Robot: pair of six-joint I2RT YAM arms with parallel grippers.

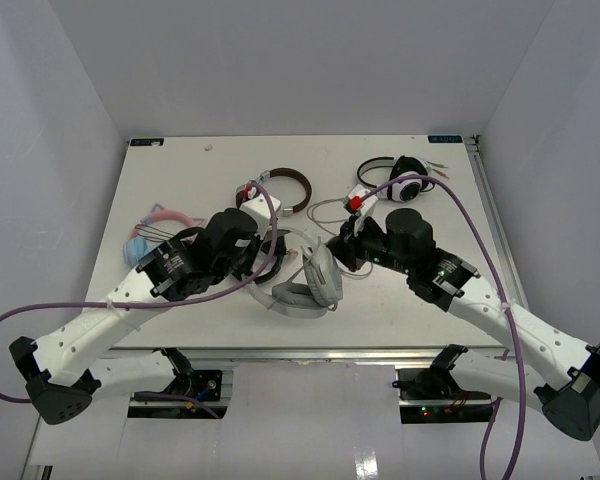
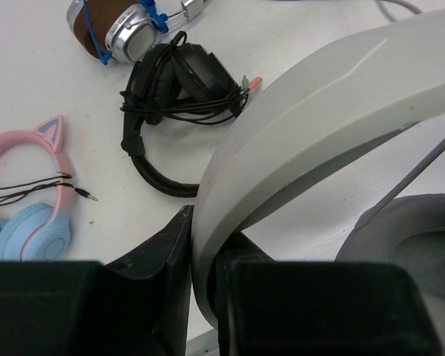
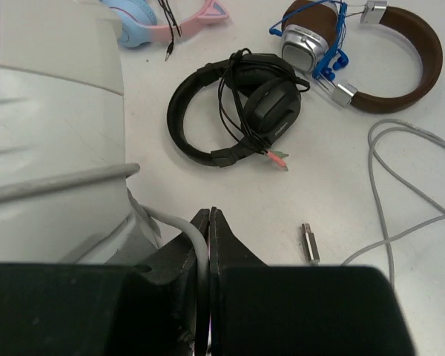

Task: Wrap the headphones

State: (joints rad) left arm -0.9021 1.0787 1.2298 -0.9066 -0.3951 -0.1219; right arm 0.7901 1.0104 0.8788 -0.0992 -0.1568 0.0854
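The headphones (image 1: pixel 305 280) are held up above the table's middle: wide white band, grey ear cups. My left gripper (image 1: pixel 250 249) is shut on the white band (image 2: pixel 319 96); in the left wrist view the band runs between its jaws (image 2: pixel 208 252), with a grey ear cup (image 2: pixel 408 237) to the right. My right gripper (image 1: pixel 341 246) is shut on the thin grey cable (image 3: pixel 199 241) just right of the headphones' white body (image 3: pixel 55 111). The rest of the cable (image 3: pixel 386 193) loops loose on the table and ends in a plug (image 3: pixel 309 243).
A black pair (image 3: pixel 237 104) lies just beyond the grippers. A brown pair (image 1: pixel 280 185) is at the back centre. A white pair with black cups (image 1: pixel 400 180) is at the back right. A pink and blue cat-ear pair (image 1: pixel 155 230) is at the left.
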